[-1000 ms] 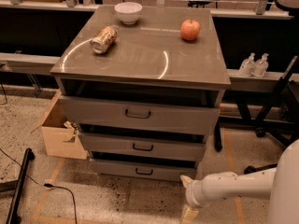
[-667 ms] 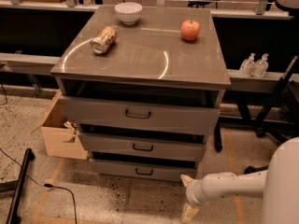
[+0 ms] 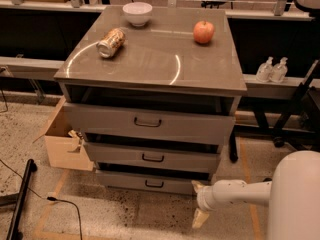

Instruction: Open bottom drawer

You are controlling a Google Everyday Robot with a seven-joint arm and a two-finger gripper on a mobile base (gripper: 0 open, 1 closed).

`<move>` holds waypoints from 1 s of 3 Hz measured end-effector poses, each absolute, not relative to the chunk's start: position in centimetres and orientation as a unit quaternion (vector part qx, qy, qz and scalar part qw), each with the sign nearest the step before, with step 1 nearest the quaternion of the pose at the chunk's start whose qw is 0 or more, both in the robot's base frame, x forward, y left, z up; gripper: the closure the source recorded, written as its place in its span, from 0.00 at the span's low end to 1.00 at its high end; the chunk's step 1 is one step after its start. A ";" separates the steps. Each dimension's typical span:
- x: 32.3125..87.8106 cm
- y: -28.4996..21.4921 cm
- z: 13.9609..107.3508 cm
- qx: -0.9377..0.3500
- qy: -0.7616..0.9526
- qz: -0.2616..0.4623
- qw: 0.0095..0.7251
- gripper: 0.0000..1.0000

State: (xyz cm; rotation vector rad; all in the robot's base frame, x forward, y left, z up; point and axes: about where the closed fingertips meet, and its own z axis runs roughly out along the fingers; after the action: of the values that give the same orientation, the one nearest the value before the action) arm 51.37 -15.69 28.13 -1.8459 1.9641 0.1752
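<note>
A grey cabinet (image 3: 150, 79) has three drawers. The bottom drawer (image 3: 125, 182) has the shallowest front and a small dark bar handle (image 3: 154, 184); it stands near the floor, closed or nearly so. The middle drawer (image 3: 150, 156) and the tall top drawer (image 3: 147, 123) sit above it. My gripper (image 3: 199, 202) is at the end of a white arm, low at the right, just right of the bottom drawer's right end and apart from the handle.
On the cabinet top lie a white bowl (image 3: 137, 13), a tipped can (image 3: 111, 42) and a red apple (image 3: 203, 32). An open cardboard box (image 3: 62, 144) stands at the cabinet's left. Two bottles (image 3: 272, 70) sit on a ledge at the right. A black pole and cable (image 3: 22, 199) lie on the floor.
The arm and gripper have moved lower; the white arm body at the lower right fills more of the view. The drawers look the same.
</note>
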 end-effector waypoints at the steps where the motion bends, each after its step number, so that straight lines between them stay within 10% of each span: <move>1: 53.2 -15.6 25.3 -0.665 0.711 0.061 0.222 0.00; 3: 56.0 -16.0 22.0 -0.659 0.715 0.054 0.226 0.00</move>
State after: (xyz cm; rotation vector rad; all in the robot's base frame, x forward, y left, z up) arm 55.98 -15.95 22.03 -1.8175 1.9706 0.1485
